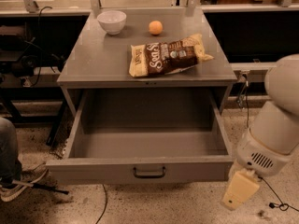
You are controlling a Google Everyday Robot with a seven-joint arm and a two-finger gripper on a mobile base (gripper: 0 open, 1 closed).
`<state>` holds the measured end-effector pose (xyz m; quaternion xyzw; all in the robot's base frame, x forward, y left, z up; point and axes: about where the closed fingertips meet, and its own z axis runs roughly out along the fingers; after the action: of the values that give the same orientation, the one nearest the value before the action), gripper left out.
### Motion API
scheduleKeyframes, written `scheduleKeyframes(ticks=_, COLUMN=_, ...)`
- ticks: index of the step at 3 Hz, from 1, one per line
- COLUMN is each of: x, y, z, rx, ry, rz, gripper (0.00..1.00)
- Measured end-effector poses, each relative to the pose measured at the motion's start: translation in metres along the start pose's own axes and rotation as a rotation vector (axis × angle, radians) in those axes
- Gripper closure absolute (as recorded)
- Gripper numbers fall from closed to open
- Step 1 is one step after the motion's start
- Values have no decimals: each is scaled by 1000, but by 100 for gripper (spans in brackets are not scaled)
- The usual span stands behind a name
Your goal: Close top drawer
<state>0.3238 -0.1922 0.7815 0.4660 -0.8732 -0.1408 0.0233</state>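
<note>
The top drawer (98, 170) is a wide grey metal drawer pulled far out of the grey cabinet (96, 62). Its inside is empty. A small dark bar handle (149, 172) sits at the centre of its flat front. My white arm (275, 129) comes in from the right. My gripper (239, 191) hangs as a cream-coloured end piece at about the drawer's height. It is just right of the drawer front's right corner and apart from it.
On the cabinet top lie a white bowl (111, 21), an orange (155, 27) and a brown and yellow chip bag (166, 57). A person's leg and shoe (11, 167) are at the left edge. Cables (273, 202) run over the speckled floor.
</note>
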Motion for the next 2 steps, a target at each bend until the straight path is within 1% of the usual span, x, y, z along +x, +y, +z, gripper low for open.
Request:
scheduleKeyframes(ticks=1, x=6, y=-5, z=42, rx=-11, ry=-8, rz=65, gripper=64)
scheduleKeyframes(ticks=2, x=-3, y=-24, z=79, rx=22, ry=-36, rz=113, gripper=87)
